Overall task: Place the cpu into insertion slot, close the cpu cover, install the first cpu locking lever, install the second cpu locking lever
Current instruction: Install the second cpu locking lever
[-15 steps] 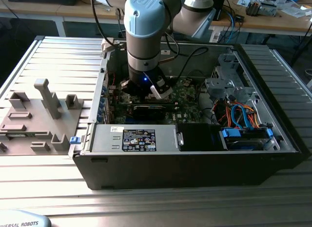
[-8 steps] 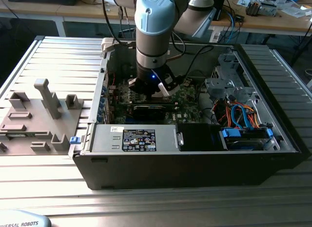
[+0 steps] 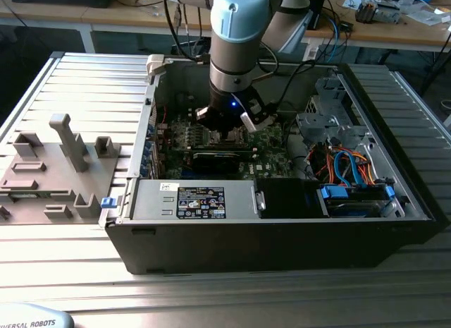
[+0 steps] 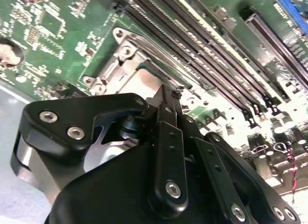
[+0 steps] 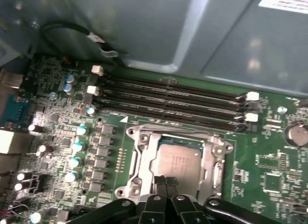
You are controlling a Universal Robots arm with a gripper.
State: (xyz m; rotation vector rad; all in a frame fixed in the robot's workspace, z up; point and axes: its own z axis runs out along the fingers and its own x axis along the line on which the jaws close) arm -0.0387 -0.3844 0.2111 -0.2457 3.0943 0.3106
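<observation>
An open computer case (image 3: 282, 222) lies on a ribbed metal counter (image 3: 91, 81), seen from the exterior view. A grey and pale-blue robot arm (image 3: 236, 39) reaches down into the case, and its black hand (image 3: 227, 123) sits low over the green board (image 3: 271, 148), near the centre of the case. At about 9 o'clock from the case, a grey tray (image 3: 49, 173) of moulded holders rests on the counter. At about 3 o'clock inside the case, blue and orange cables (image 3: 349, 162) run past a drive cage.

In the first wrist view, the cpu (image 5: 175, 166) lies flat in the slot (image 5: 211, 173), its dull silver top facing up. The cover (image 5: 149, 156) is down around the chip, a metal frame with a square window. The two fingertips (image 5: 161, 181) of the hand (image 5: 166, 181) are pressed together, their tips touching or just above the chip's edge nearest the camera. Four long black memory slots (image 5: 173, 101) run side by side just beyond the socket, and a row of blue-topped capacitors (image 5: 77, 147) stands beside it.

In the second wrist view, the black linkage of the hand (image 4: 166, 96) fills the foreground, with the silver socket frame (image 4: 122, 65) just beyond its tips
</observation>
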